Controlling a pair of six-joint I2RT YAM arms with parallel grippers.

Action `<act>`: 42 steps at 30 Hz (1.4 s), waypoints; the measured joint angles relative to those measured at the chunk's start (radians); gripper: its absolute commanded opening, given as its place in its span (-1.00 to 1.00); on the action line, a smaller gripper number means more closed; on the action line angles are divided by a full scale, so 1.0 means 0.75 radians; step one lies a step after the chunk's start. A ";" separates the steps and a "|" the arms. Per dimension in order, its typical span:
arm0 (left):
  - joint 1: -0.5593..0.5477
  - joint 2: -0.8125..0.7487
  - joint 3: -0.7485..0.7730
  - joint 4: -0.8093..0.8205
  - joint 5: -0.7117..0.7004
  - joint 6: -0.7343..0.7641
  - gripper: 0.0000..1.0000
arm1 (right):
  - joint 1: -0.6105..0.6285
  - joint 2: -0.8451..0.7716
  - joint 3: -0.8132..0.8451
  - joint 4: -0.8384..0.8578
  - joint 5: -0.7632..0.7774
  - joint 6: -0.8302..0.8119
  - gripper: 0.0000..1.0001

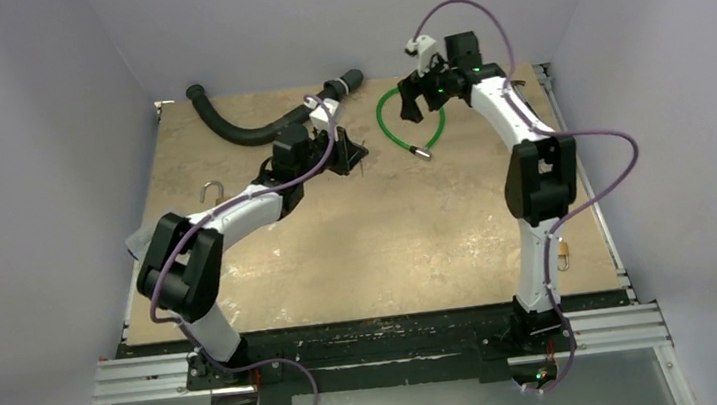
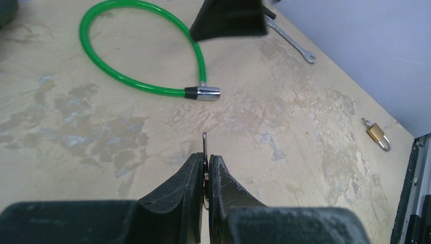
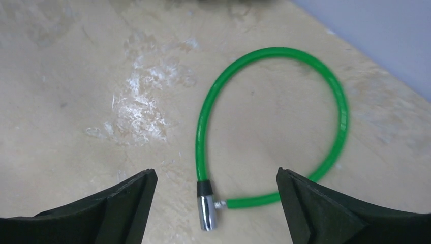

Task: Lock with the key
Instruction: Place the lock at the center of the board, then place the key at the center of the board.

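Key point(image 2: 205, 143) in left tool point(image 2: 206, 159), lock point(image 2: 376, 132) well apart

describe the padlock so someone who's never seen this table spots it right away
Go to the right edge of the table, near the base of the right arm. The padlock lies on the board just beside that arm's lower section. It is a small brass block with a curved silver shackle, unlike the green cable loop at the far end.
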 measured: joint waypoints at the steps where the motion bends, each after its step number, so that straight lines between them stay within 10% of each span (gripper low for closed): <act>1: -0.015 0.033 0.019 0.008 -0.001 -0.008 -1.00 | -0.026 -0.053 -0.037 0.018 -0.012 0.026 0.98; 15: -0.108 0.613 0.441 0.096 0.004 -0.129 -1.00 | -0.202 -0.442 -0.502 0.160 -0.109 0.199 0.98; 33: -0.023 0.955 0.642 0.182 -0.016 -0.275 -0.80 | -0.216 -0.522 -0.584 0.147 -0.118 0.198 0.98; 42: -0.012 0.976 0.693 0.176 -0.053 -0.261 0.03 | -0.220 -0.522 -0.599 0.131 -0.119 0.196 0.98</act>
